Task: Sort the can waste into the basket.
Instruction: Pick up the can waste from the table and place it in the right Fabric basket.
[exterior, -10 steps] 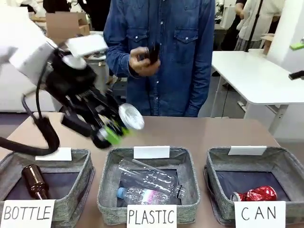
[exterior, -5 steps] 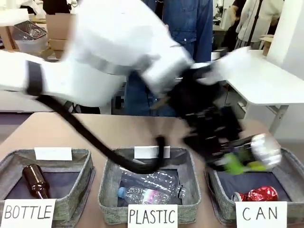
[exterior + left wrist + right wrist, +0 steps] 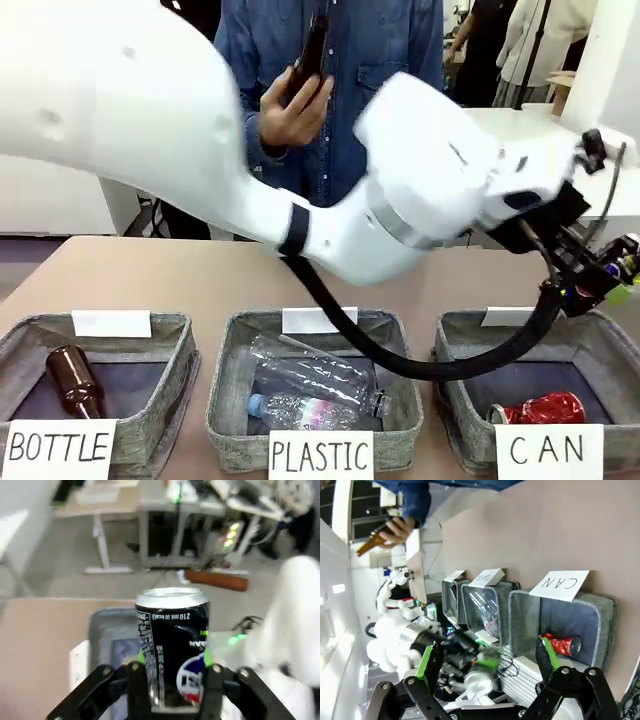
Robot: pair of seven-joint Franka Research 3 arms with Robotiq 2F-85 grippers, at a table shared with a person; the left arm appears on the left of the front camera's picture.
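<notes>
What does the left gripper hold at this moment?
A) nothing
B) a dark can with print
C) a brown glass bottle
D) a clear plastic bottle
B: in the left wrist view, the left gripper has its green pads pressed on both sides of the upright dark can.

Left arm stretched across to the far right with its wrist near the frame edge, left gripper clamped on the dark can; right gripper jaws spread wide, nothing between them.
</notes>
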